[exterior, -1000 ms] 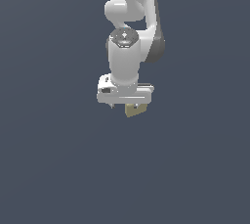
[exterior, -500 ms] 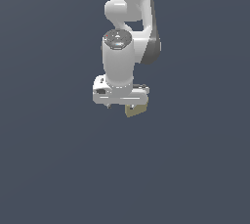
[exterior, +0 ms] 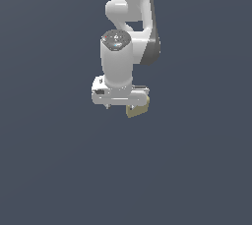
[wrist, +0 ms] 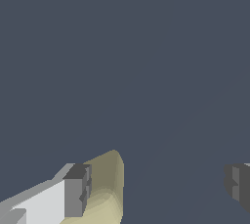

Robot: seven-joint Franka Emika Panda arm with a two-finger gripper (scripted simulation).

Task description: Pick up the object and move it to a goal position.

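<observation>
The object, a small tan block [exterior: 137, 109], shows just under the white hand of my arm in the exterior view, toward that view's right side of the hand. My gripper [exterior: 124, 105] is over it. In the wrist view the block [wrist: 106, 189] sits partly under one of my two grey fingertips and far from the other [wrist: 239, 184]. The gripper [wrist: 157, 189] is open, with a wide gap on one side of the block. Whether the block rests on the floor cannot be told. No goal marker shows.
A plain dark grey-blue floor [exterior: 197, 170] fills both views. The white arm [exterior: 118, 57] with its dark elbow comes down from the top of the exterior view. Nothing else is in view.
The upper part of the arm has shifted slightly toward the exterior view's left. The hand has shifted with it; the block stays in nearly the same place.
</observation>
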